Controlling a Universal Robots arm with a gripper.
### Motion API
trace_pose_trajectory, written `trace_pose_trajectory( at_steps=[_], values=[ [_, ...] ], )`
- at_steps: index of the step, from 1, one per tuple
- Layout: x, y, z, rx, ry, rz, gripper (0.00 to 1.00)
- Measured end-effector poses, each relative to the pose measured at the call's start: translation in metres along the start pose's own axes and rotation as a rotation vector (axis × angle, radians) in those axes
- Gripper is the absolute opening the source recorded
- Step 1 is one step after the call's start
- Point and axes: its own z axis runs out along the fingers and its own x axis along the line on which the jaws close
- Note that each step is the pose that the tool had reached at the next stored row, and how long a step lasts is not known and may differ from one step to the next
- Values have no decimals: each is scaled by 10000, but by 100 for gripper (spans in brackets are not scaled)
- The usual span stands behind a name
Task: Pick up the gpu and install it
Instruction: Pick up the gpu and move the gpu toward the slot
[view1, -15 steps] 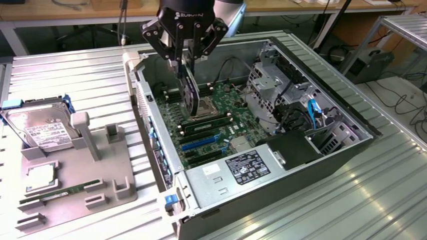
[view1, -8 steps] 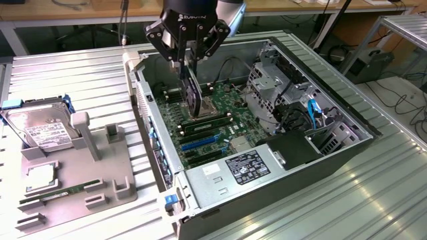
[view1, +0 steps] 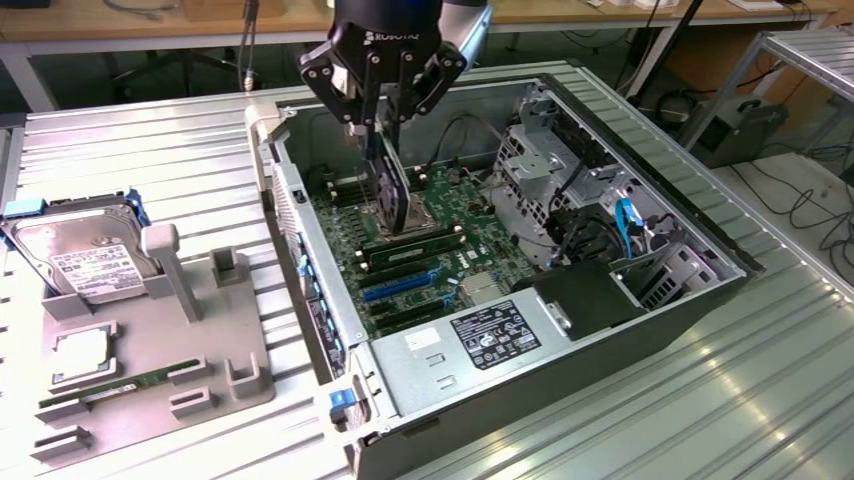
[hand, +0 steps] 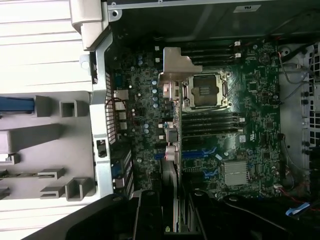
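Observation:
My gripper (view1: 378, 122) hangs over the open computer case (view1: 694, 300), shut on the gpu (view1: 391, 190). The gpu is a slim black card held on edge, its lower end just above the motherboard (view1: 461, 215) near the CPU socket. In the wrist view the gpu (hand: 171, 125) appears edge-on, with its silvery bracket end over the board beside the CPU socket (hand: 205, 91). My gripper (hand: 167, 217) clamps the card's near end. The blue expansion slots (view1: 398, 287) lie toward the case's near side, and the blue slots (hand: 197, 155) sit close beside the card's edge.
A grey fixture tray (view1: 200, 350) at the exterior view's left holds a silver hard drive (view1: 83, 262), a green RAM stick (view1: 114, 387) and a CPU chip (view1: 80, 350). Inside the case are the power supply (view1: 487, 335), a drive cage (view1: 534, 165) and cables.

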Motion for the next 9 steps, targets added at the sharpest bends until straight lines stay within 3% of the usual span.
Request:
trace_pose_trajectory(
  at_steps=[9],
  values=[
    [-84, 10, 44, 2, 0, -3, 26]
  ],
)
